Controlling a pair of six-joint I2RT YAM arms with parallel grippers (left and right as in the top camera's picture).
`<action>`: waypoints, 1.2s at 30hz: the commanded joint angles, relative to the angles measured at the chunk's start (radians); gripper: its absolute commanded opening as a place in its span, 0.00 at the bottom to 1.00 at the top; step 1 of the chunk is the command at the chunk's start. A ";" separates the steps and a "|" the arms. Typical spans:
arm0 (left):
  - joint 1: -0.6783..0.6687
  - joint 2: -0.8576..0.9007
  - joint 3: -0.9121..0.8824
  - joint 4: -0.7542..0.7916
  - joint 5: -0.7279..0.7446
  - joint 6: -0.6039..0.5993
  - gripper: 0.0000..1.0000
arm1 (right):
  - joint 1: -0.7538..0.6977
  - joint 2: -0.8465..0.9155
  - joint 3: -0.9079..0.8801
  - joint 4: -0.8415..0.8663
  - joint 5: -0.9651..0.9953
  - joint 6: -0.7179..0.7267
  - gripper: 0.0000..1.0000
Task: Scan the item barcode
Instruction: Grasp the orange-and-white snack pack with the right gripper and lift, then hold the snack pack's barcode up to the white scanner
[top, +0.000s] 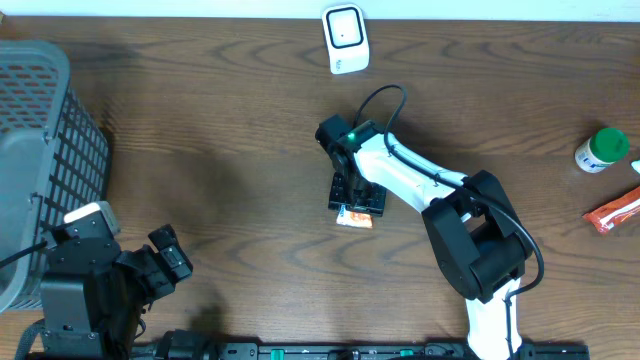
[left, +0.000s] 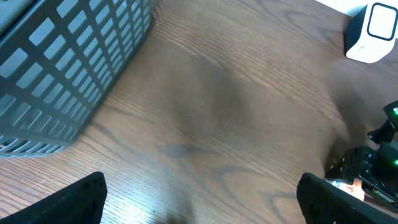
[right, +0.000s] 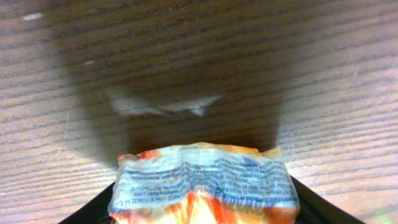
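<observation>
The item, a crinkled orange and white packet (right: 202, 180) with blue print, fills the gap between my right gripper's (right: 202, 202) black fingers (right: 314, 205), which press against both its sides. From overhead that gripper (top: 357, 200) points down at mid-table, with the packet (top: 354, 217) peeking out below it. No barcode shows on the visible face. The white scanner (top: 345, 38) stands at the table's far edge, also in the left wrist view (left: 372, 31). My left gripper (top: 165, 262) rests at the near left, open wide and empty (left: 201, 202).
A grey slatted basket (top: 40, 150) fills the left side, close to my left arm (left: 62, 68). At the right edge lie a green-capped white bottle (top: 602, 150) and a red packet (top: 615, 212).
</observation>
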 joint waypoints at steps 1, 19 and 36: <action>0.005 0.001 -0.001 -0.003 -0.003 0.013 0.98 | -0.028 0.052 0.017 -0.035 0.069 -0.069 0.61; 0.005 0.001 -0.001 -0.003 -0.003 0.013 0.98 | -0.154 0.052 0.302 -0.556 -0.456 -0.502 0.60; 0.005 0.001 -0.001 -0.003 -0.003 0.013 0.98 | -0.157 0.052 0.302 -0.336 -0.481 -0.576 0.57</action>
